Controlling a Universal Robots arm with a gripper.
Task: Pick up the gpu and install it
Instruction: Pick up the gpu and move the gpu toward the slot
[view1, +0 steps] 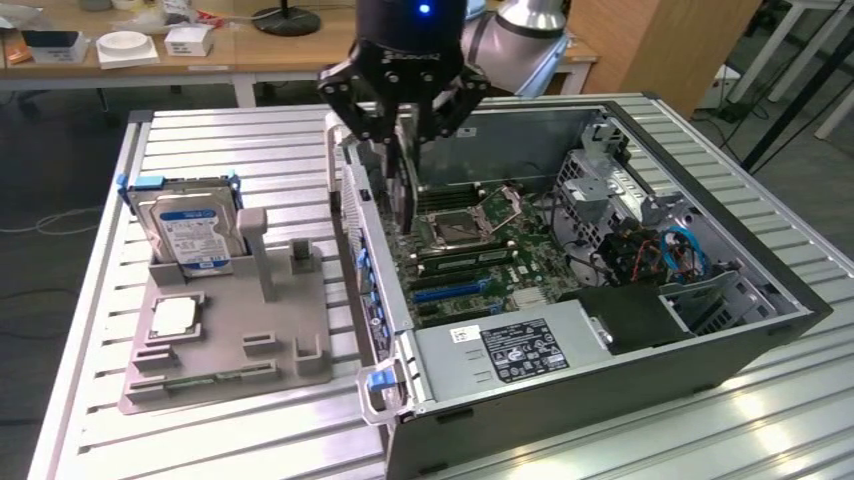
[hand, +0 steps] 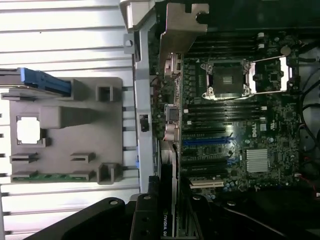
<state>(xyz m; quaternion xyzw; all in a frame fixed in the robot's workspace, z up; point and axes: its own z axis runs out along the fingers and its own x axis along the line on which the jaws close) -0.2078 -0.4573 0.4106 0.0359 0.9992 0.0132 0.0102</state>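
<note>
My gripper (view1: 404, 135) hangs over the open computer case (view1: 747, 345), shut on the gpu (view1: 398, 190). The gpu is a thin dark card held on edge, reaching down along the case's wall on the exterior view's left, above the motherboard (view1: 501, 255). In the wrist view the gpu (hand: 169, 165) appears edge-on between my fingers (hand: 145, 220), with its metal end bracket (hand: 182, 27) at the far end. It runs beside the blue expansion slot (hand: 207, 141) and several dark slots. I cannot tell whether its lower edge touches the board.
A grey holder tray (view1: 227, 350) lies outside the case on the slatted metal table (view1: 227, 150). It carries an upright silver hard drive (view1: 194, 228) and a small CPU chip (view1: 174, 316). Inside the case are an open CPU socket (view1: 461, 228), a power supply (view1: 521, 350) and cables (view1: 667, 250).
</note>
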